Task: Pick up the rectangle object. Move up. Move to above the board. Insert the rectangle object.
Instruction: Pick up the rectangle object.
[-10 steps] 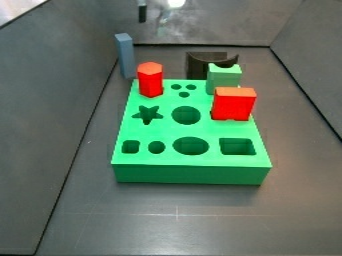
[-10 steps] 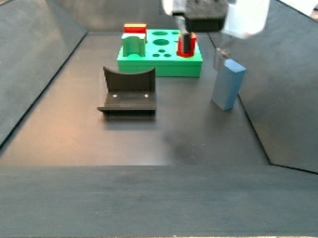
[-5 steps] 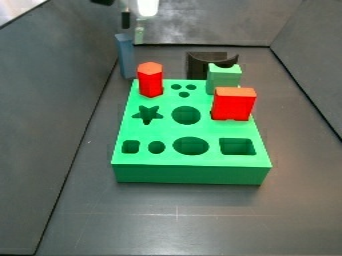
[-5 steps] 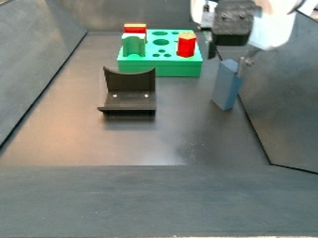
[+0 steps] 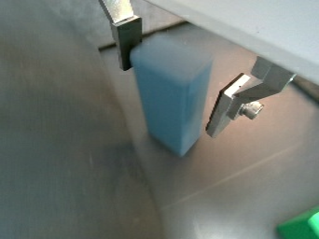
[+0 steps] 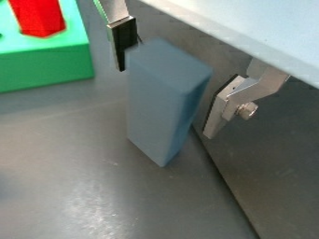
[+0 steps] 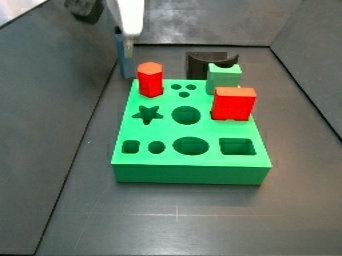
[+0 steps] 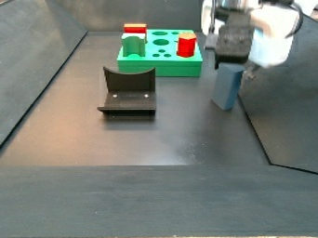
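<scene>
The picking-up step is judged to be in hand. The hand (image 5: 181, 79) is lowered around the upper part of the rectangle object (image 5: 173, 98), which stands upright on the dark surface (image 8: 162, 130) close to a side wall, well apart from the board (image 7: 187, 135). In both wrist views the fingers (image 6: 121, 39) are seen spread on either side of the block: one pad lies against or just beside one face, while a clear gap remains between the opposite finger and the block, so the hand is open and nothing is gripped yet. In a side view the block (image 8: 228, 85) is seen below the hand, near the fixture (image 8: 128, 91) but apart from it. On the board, a red hexagonal prism (image 7: 150, 79), a red rectangular block and a small green block (image 7: 223, 71) are seen. For the next move, the fingers would need to be closed squarely on the two opposite faces before any lift is made; whether the hand is low enough for a firm hold cannot be told.
</scene>
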